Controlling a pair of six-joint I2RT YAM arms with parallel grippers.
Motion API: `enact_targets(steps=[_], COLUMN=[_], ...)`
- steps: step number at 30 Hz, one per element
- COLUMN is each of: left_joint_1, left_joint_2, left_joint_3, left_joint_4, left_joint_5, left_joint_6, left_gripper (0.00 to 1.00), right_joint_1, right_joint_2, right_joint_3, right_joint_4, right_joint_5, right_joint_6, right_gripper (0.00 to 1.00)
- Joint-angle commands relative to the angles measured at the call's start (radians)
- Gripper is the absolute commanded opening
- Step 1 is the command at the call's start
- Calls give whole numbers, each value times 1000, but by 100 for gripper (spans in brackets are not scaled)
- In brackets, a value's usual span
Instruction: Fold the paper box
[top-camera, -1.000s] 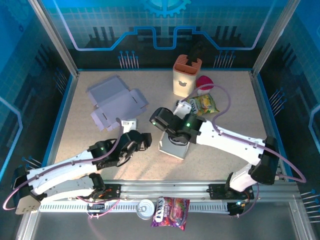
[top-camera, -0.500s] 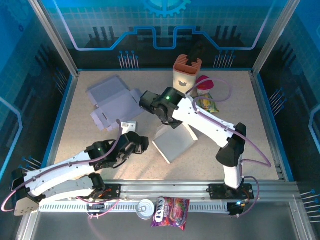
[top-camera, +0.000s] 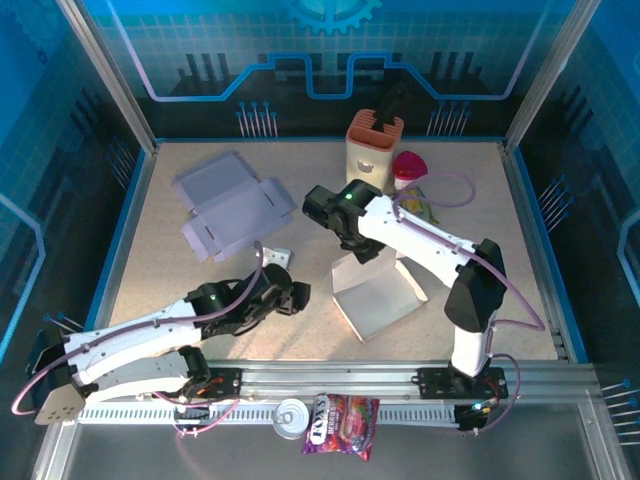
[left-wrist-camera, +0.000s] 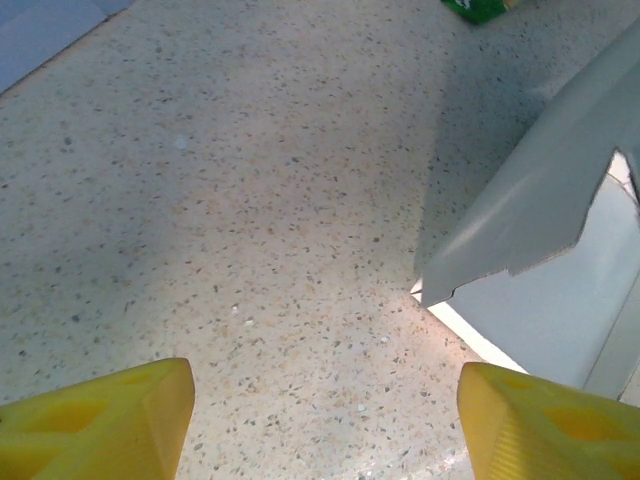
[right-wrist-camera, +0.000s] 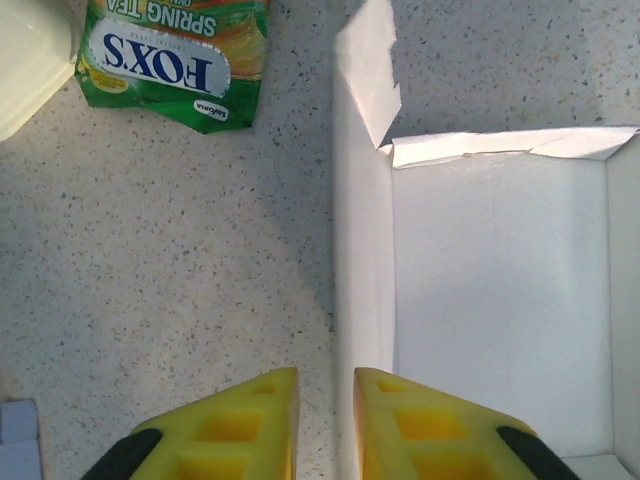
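Observation:
The white paper box (top-camera: 378, 292) stands open-topped on the table in the middle, one large flap standing up at its back. My right gripper (top-camera: 352, 243) hangs over the box's far left corner. In the right wrist view its yellow fingers (right-wrist-camera: 240, 420) straddle the top of the left wall (right-wrist-camera: 360, 250), slightly apart, with table showing between the left finger and the wall; the right gripper (right-wrist-camera: 326, 385) is narrowly open. My left gripper (top-camera: 292, 293) sits low, left of the box. It (left-wrist-camera: 325, 420) is wide open over bare table, the box (left-wrist-camera: 560, 200) to its right.
A flat unfolded lilac box (top-camera: 232, 205) lies at the back left. A beige holder (top-camera: 372, 150), a red object (top-camera: 408, 165) and a green Fox's tea packet (right-wrist-camera: 175, 60) sit behind the box. A small white piece (top-camera: 277, 257) lies near my left arm.
The right arm swung right and toward the near side, and the box shifted right with it. The right jaws parted slightly. The left gripper stayed roughly in place and opened wider.

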Motion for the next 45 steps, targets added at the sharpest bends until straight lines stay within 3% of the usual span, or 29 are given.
enact_targets(steps=[1, 7, 12, 15, 19, 26, 29, 37, 40, 45], left_joint_1=[-5, -12, -17, -17, -17, -11, -11, 6, 46, 181], left_joint_2=[28, 125, 203, 236, 281, 350, 369, 380, 349, 269], left_joint_3=[-10, 38, 88, 113, 147, 194, 212, 237, 230, 202], left_joint_4=[89, 148, 151, 151, 149, 133, 132, 86, 74, 69], left_joint_5=[55, 93, 76, 59, 50, 49, 50, 29, 44, 189], left_joint_6=[43, 86, 119, 133, 164, 199, 212, 271, 338, 516], left_gripper=[73, 75, 75, 72, 65, 40, 27, 2, 0, 0], right_joint_1=[-8, -4, -58, -122, -257, -511, -557, -624, -639, -640], right_joint_2=[-89, -222, -389, -527, -678, -804, -823, -822, -829, -880], right_joint_3=[-48, -162, -364, -527, -690, -782, -798, -814, -807, -852], right_joint_4=[62, 270, 627, 916, 1105, 1078, 1066, 1040, 978, 961], right_joint_5=[37, 136, 94, -13, -269, -616, -670, -780, -771, -769], right_joint_6=[174, -89, -514, -860, -1153, -1299, -1326, -1444, -1546, -1713], right_gripper=[25, 39, 44, 46, 48, 48, 48, 51, 52, 59])
